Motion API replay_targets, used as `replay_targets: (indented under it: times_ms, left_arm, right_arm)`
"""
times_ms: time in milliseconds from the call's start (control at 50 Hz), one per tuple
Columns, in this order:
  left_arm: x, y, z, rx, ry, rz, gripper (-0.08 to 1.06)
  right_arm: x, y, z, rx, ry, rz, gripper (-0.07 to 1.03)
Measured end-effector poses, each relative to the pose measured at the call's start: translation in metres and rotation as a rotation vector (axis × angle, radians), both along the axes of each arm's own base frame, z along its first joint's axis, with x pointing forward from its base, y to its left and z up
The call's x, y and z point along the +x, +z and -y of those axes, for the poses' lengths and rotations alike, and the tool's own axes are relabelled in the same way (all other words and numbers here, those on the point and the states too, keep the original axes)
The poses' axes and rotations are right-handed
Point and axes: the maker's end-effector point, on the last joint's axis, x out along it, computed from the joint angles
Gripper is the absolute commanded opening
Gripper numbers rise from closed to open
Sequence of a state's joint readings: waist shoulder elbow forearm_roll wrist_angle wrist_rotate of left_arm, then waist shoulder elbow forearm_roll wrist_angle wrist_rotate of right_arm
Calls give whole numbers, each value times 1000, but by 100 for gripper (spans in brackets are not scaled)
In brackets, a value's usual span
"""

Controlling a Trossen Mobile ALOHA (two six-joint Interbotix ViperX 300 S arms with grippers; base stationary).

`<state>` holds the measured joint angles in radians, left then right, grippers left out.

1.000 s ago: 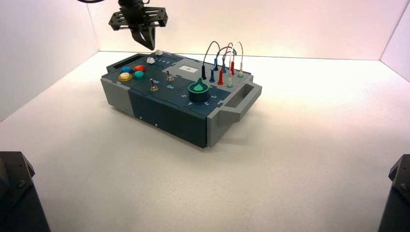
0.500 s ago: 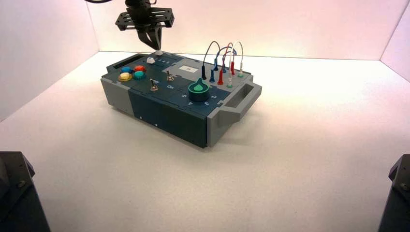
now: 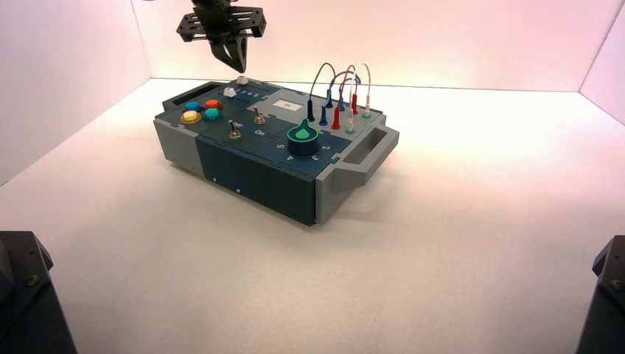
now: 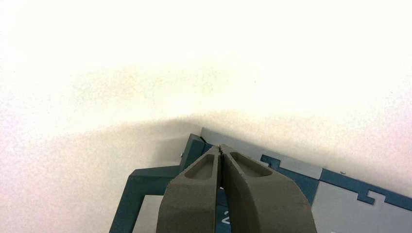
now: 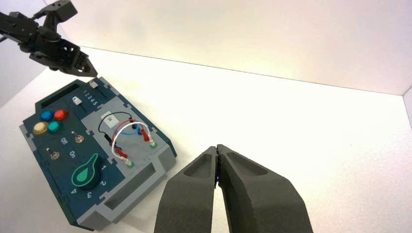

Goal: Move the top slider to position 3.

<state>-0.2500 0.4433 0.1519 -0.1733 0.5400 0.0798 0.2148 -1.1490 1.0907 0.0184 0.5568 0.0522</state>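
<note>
The top slider's small off-white knob (image 3: 242, 80) sits at the far edge of the blue-grey box (image 3: 250, 166), and it also shows in the right wrist view (image 5: 93, 84). My left gripper (image 3: 238, 65) is shut and empty. It hangs just above that knob with its tips pointing down and not touching it. In the left wrist view its fingertips (image 4: 221, 148) are closed over the box's far corner (image 4: 194, 145), and the knob is hidden under them. My right gripper (image 5: 217, 149) is shut and empty, held off to the right of the box.
A brighter white, blockier slider knob (image 3: 229, 92) sits just nearer than the top one. The box also carries four coloured buttons (image 3: 202, 110), two toggle switches (image 3: 247, 123), a green dial (image 3: 302, 136) and looped wires (image 3: 340, 92). White walls stand close behind the box.
My left gripper has moved a little to the right and is now just above the top slider knob. The knob shows no visible shift.
</note>
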Motion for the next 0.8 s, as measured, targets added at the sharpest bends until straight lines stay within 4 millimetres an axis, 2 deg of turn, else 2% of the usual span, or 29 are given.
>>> replay_targets:
  times_ms: [800]
  left_arm:
    - [-5, -5, -11, 23, -12, -22, -3]
  right_arm:
    - [1, -1, 0, -1, 0, -6, -2]
